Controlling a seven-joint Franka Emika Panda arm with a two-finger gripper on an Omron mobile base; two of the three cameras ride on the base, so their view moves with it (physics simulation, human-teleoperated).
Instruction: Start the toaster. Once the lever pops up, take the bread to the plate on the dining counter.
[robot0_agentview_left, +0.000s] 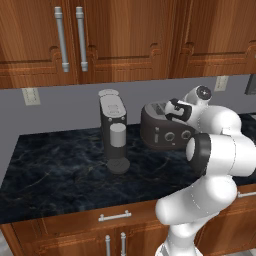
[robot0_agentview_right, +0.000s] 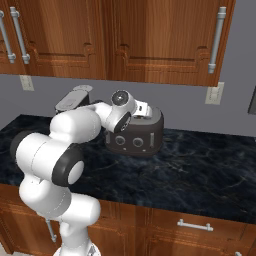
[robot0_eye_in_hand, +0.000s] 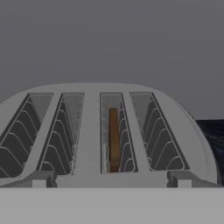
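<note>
The toaster (robot0_agentview_left: 165, 131) sits near the back of the black marbled counter (robot0_agentview_left: 60, 172), close to the grey wall (robot0_agentview_left: 65, 107), with the coffee machine (robot0_agentview_left: 114, 132) just beside it on its left and a gap between the two. In front of both, the countertop is bare out to its front edge, and in the right base view a wide bare stretch runs right of the toaster (robot0_agentview_right: 137, 135). Wooden cabinets (robot0_agentview_left: 125, 35) hang above, well clear of the toaster's top. The arm folds up from the base, elbow high, and reaches forward so the gripper (robot0_agentview_left: 172, 111) sits over the toaster's top. The jaws stand wide apart, holding nothing. In the hand view the bread (robot0_eye_in_hand: 113, 140) stands upright in the third of four slots, the other slots bare.
</note>
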